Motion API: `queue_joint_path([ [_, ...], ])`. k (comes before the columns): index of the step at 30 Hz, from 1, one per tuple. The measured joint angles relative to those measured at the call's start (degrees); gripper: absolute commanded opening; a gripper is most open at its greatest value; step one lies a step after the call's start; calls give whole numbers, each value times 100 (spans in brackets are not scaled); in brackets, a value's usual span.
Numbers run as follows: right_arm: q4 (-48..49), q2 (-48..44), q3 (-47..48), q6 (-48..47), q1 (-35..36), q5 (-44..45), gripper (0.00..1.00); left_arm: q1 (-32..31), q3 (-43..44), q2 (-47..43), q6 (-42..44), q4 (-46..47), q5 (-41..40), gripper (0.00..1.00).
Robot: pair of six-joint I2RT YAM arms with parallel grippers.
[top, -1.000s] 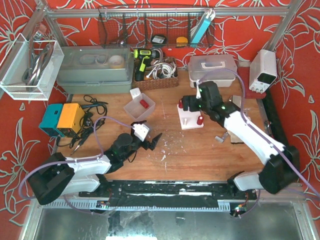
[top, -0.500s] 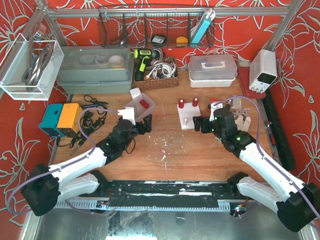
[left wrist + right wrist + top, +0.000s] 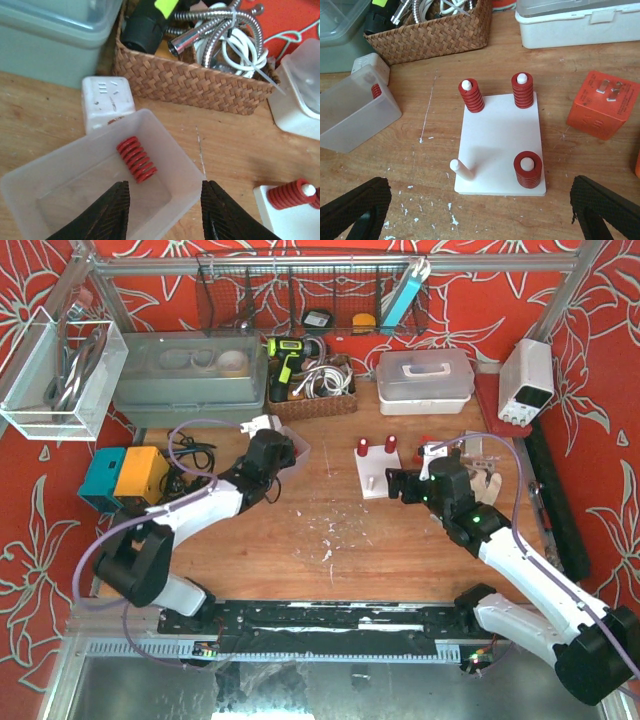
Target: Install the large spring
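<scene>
Left arm: moved from beside the clear bin [image 3: 185, 167] to over it in the last half second. The right arm has hardly shifted.
Left hand [image 3: 162, 192]: empty, open to a middling width, both fingers poised over the bin's near wall and pointing into it.
Large spring [image 3: 136, 159]: lying on its side on the bin floor, slanted, beyond the fingertips and untouched.
Right hand [image 3: 480, 212]: empty and spread wide, hovering on the near side of the white board [image 3: 502, 145].
Board: three pegs already carry red springs [image 3: 522, 91]; the bare peg [image 3: 461, 170] at the near-left corner is the open seat.
Risk: the bin looks light and unfixed, so a finger landing on its rim would likely tip or shove it. The spring lies askew to the closing line, so a pinch may catch only the end coils and let it roll or pop free.
Edges: the bin walls hem the spring in on all sides, leaving entry from above only. A white plug block [image 3: 107, 100] sits against the bin's far corner, with the wicker basket [image 3: 200, 80] just behind.
Open room: bare wood lies between bin and board. An orange cube [image 3: 605, 104] sits right of the board, apart from it. The right hand hangs near the approach to the bare peg.
</scene>
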Motion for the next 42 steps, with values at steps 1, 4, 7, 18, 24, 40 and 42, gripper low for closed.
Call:
queue_joint_path([
  [1,-2,-11,0,0,0,22,98,15,103,144,-96,-42,28,37],
  [4,-4,-66,0,-2,0,90,98,94,492,601,-446,-236,236,32],
  [7,-2,-129,0,-2,2,111,98,280,909,1047,-793,-422,535,27],
  [18,-9,-221,0,-2,2,151,98,675,2144,2319,-1617,-1679,1191,24],
  [24,-7,-286,0,-2,2,192,98,678,2417,2577,-1742,-2061,1178,29],
  [40,-26,-321,0,-7,2,328,98,678,2575,2940,-1508,-2076,1137,35],
  [42,-28,-341,-2,-4,2,337,98,678,2627,3008,-1440,-2024,1143,35],
])
